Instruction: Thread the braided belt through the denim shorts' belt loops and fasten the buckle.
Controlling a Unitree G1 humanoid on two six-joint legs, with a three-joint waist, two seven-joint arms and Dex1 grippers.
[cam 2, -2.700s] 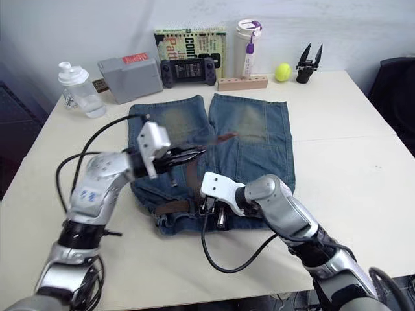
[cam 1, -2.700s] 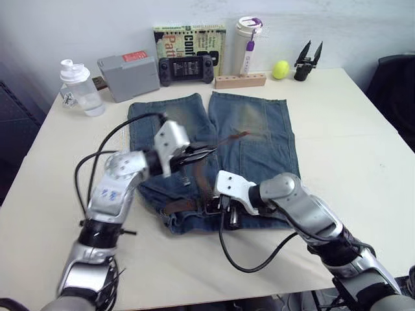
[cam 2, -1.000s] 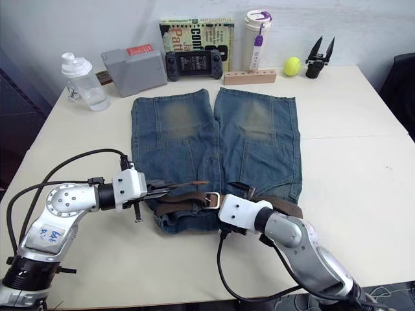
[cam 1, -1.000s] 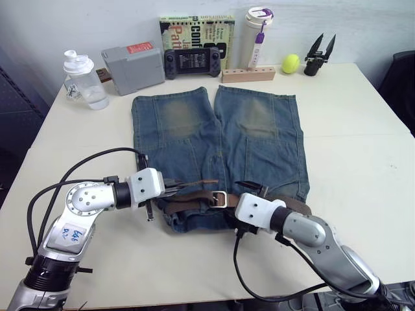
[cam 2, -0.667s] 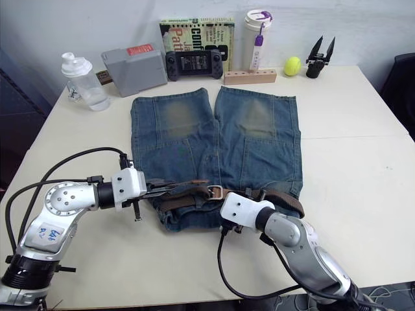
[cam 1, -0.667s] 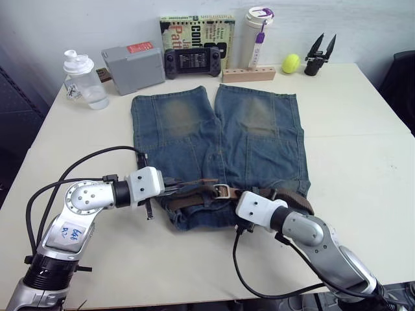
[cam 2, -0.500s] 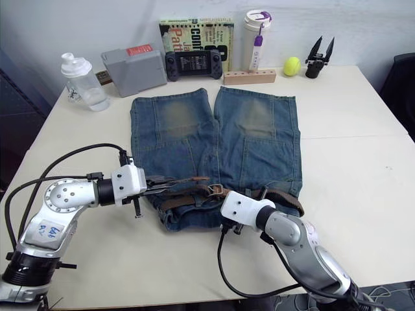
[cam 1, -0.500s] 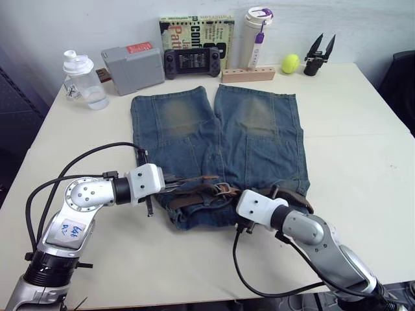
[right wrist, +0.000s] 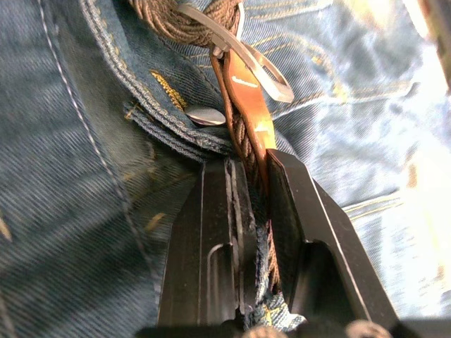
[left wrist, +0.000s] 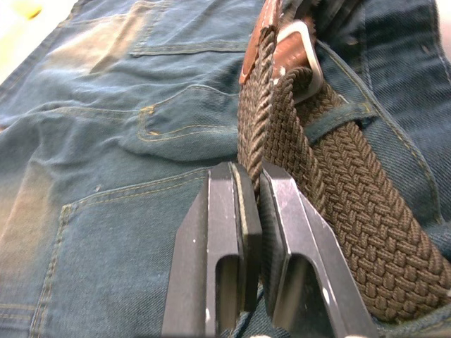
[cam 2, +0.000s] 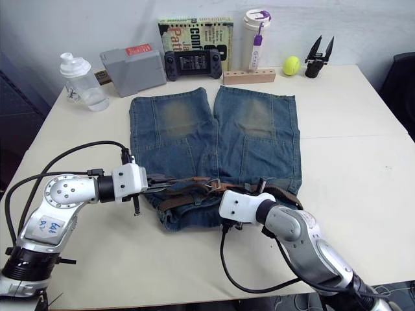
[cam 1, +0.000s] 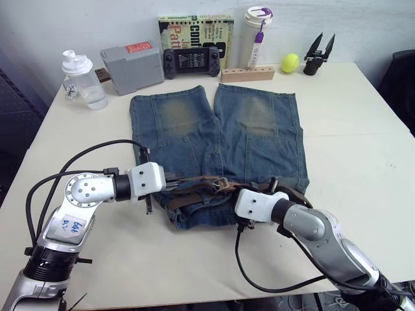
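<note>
The denim shorts (cam 1: 214,123) lie flat on the table, waistband toward me. The braided belt (cam 1: 194,188) runs along the bunched waistband, and the buckle (cam 1: 219,183) sits near its middle. My left gripper (cam 1: 176,186) is at the waistband's left part, shut on the belt strap (left wrist: 282,134) short of the buckle (left wrist: 301,53). A belt loop (left wrist: 340,115) crosses the strap there. My right gripper (cam 1: 251,190) is just right of the buckle, shut on the strap's leather-tipped piece (right wrist: 248,105) below the buckle (right wrist: 255,62), beside the shorts' metal button (right wrist: 204,115).
Along the table's far edge stand a clear bottle (cam 1: 82,81), a grey box (cam 1: 133,60), a game controller (cam 1: 190,61), a book (cam 1: 194,32), a white tumbler (cam 1: 257,32), a wooden block (cam 1: 248,73), a tennis ball (cam 1: 289,63) and a black tool (cam 1: 318,55).
My left gripper came down from above the shorts to the waistband with the belt. Over the last second the waistband stayed nearly as it was and the buckle crept slightly away from me.
</note>
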